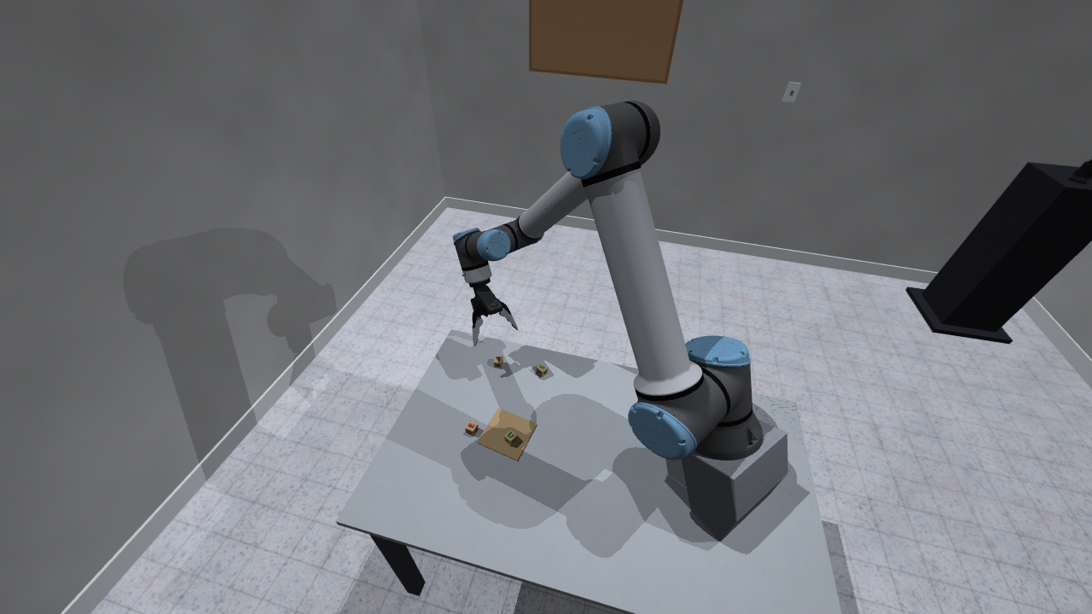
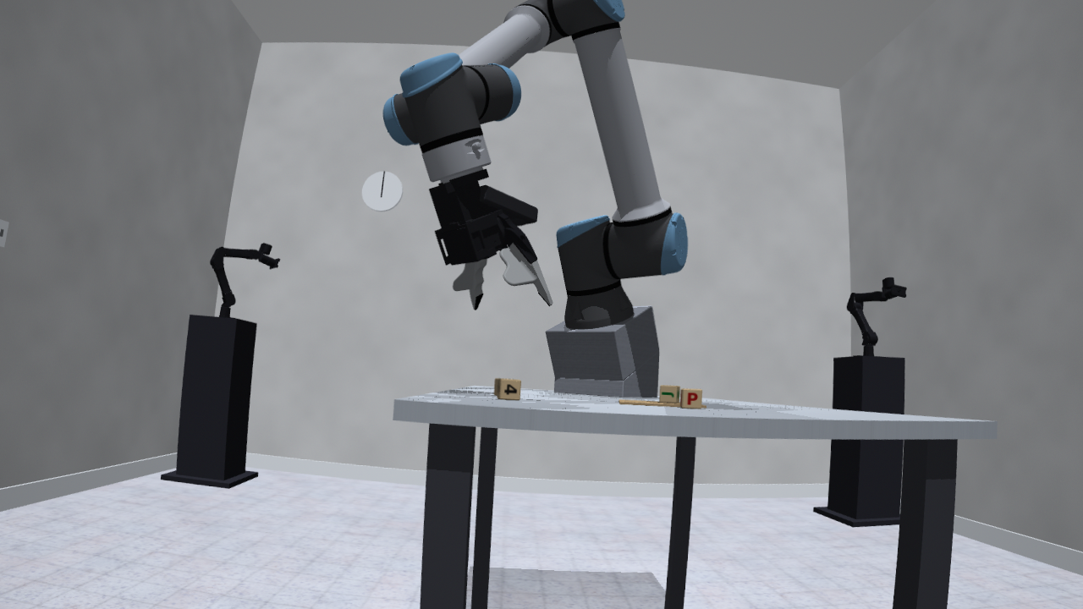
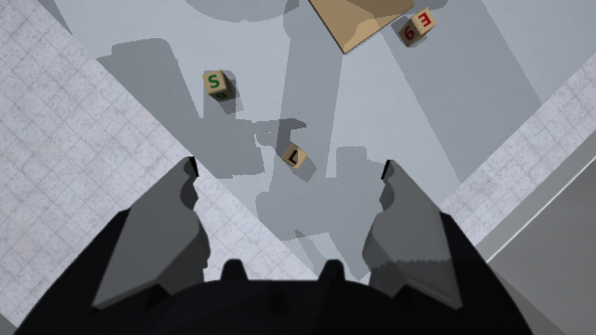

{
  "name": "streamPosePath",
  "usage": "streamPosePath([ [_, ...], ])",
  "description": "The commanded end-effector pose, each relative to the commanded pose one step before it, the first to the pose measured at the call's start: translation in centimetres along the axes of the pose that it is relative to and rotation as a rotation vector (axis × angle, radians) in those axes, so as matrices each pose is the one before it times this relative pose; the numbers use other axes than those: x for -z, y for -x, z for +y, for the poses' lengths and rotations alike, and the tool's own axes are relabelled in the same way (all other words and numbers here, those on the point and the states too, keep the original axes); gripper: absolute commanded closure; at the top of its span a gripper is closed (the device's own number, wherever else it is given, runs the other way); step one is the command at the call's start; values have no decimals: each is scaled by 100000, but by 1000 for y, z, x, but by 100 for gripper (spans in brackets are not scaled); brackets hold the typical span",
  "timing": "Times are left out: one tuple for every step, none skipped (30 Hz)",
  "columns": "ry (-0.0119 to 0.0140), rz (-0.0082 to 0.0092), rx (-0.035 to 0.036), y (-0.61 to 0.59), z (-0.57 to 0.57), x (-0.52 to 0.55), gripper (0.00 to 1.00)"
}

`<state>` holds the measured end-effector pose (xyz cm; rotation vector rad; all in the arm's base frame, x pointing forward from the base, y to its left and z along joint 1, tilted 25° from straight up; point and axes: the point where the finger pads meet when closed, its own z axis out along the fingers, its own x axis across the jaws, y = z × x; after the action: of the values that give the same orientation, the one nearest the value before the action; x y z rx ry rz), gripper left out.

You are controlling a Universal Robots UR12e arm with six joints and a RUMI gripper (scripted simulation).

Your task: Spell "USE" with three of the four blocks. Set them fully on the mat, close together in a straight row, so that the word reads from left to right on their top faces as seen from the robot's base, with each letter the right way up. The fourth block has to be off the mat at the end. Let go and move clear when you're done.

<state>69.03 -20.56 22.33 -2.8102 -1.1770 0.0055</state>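
My gripper [image 1: 496, 336] [image 2: 513, 305] [image 3: 291, 159] is open and empty, high above the table over the block with black letters [image 1: 498, 362] [image 2: 510, 389] [image 3: 294, 156]. In the wrist view that block lies between the fingertips, turned at an angle and showing a black L-like mark. The green S block [image 1: 541, 369] [image 3: 213, 81] stands off the mat, towards the base from it. The green U block [image 1: 511, 437] [image 2: 668, 393] is on the tan mat [image 1: 496, 424] [image 2: 635, 402] [image 3: 349, 28]. The red E block [image 1: 472, 428] [image 2: 691, 398] [image 3: 424, 20] stands just beside the mat, on the table.
The grey table [image 1: 427, 489] [image 2: 545, 419] carries the robot's base on its grey pedestal [image 1: 752, 489] [image 2: 590, 355]. The table's far corner and edge lie close to the black-lettered block. Arm shadows fall across the table.
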Motion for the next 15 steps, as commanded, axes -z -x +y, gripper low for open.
streamPosePath([
  [-550, -160, 1180, -334, -306, -141, 0],
  [-25, -3, -26, 29, -48, -20, 0],
  [41, 15, -76, 43, 30, 16, 0],
  [29, 12, -88, 39, 27, 11, 0],
  [15, 7, -66, 30, 20, 4, 0],
  [8, 4, -38, 16, 11, 2, 0],
  [5, 1, -12, 2, 3, 1, 0],
  [1, 0, -4, 0, 0, 0, 0],
  [1, 0, -2, 0, 0, 0, 0],
  [0, 0, -1, 0, 0, 0, 0],
  [0, 0, 0, 0, 0, 0, 0],
  [0, 0, 0, 0, 0, 0, 0],
  [0, 0, 0, 0, 0, 0, 0],
  [0, 0, 0, 0, 0, 0, 0],
  [0, 0, 0, 0, 0, 0, 0],
])
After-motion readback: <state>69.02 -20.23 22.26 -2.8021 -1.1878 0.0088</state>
